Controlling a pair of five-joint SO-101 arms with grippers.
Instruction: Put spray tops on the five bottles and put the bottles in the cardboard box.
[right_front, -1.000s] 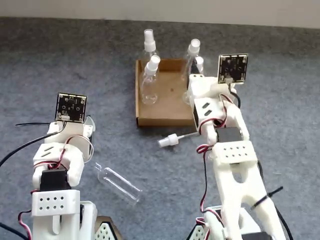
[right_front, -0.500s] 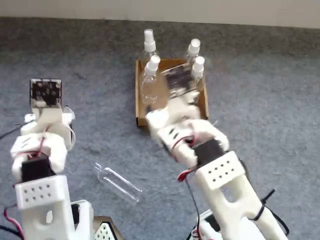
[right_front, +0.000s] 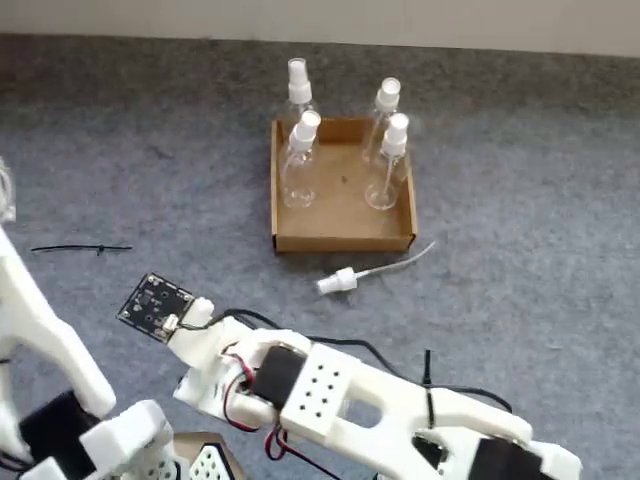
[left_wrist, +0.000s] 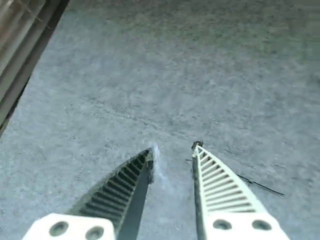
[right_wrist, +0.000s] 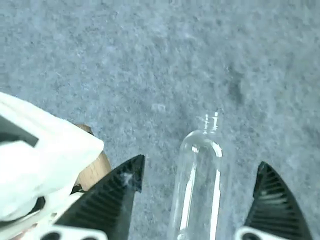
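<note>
Four clear bottles with white spray tops stand in the cardboard box: two at its front, two at its back. A loose spray top with its thin tube lies on the carpet in front of the box. The fifth bottle, clear and without a top, lies on the carpet between the open fingers of my right gripper. In the high view the right arm covers that bottle. My left gripper is open over bare carpet at the far left.
Grey carpet covers the whole table. A black cable tie lies at the left, also seen as the cable tie past my left fingers. Another black tie is fastened around the right arm. The left arm's white base stands close beside the bottle.
The right arm swung from the box down to the lower left, over the lying bottle. The left arm swung out to the left edge.
</note>
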